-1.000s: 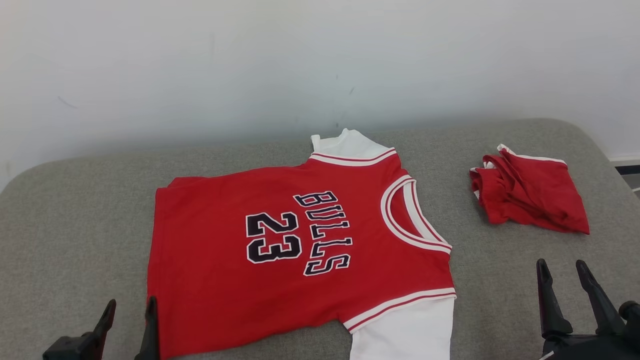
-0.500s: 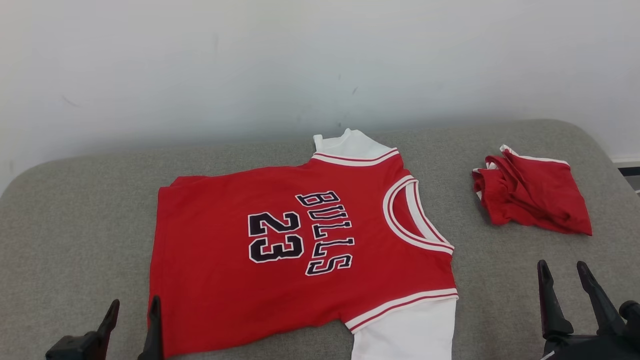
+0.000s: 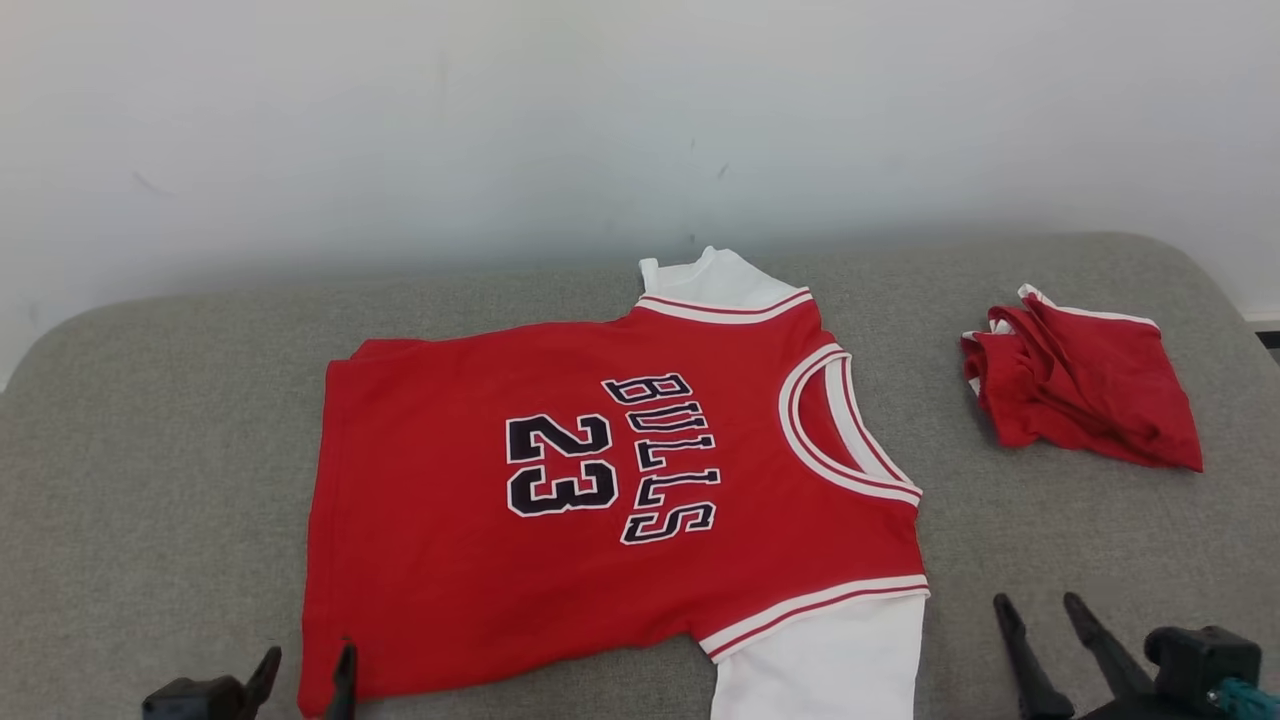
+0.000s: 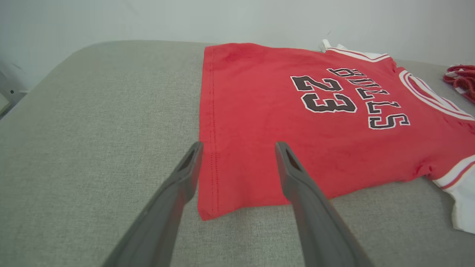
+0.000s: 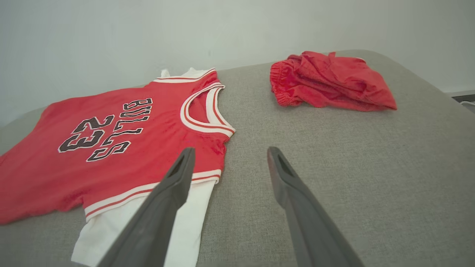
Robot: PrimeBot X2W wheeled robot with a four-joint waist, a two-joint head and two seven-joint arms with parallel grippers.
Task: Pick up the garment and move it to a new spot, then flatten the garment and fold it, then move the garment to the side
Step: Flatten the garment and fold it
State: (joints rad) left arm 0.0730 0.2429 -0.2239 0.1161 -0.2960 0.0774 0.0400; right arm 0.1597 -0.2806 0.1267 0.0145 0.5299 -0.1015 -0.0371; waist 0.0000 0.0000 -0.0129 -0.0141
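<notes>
The red jersey with white sleeves and black "BULLS 23" lettering (image 3: 430,520) lies flat on the grey cushioned surface (image 3: 150,450). The left gripper (image 3: 309,652) at its hem corner and the right gripper (image 3: 1036,602) near a white sleeve both stand fingers apart, empty. A shallow pinch might catch one layer, and the shirt would bunch.

We see the left gripper (image 3: 307,668) and right gripper (image 3: 1036,610) as pairs of long, dark fingers (image 4: 308,200) that taper to pointed tips. Each is matte grey-black with a narrow slot near the end. Behind the right pair we note a boxy black housing (image 3: 1195,655) and a teal cable (image 3: 1250,697).
</notes>
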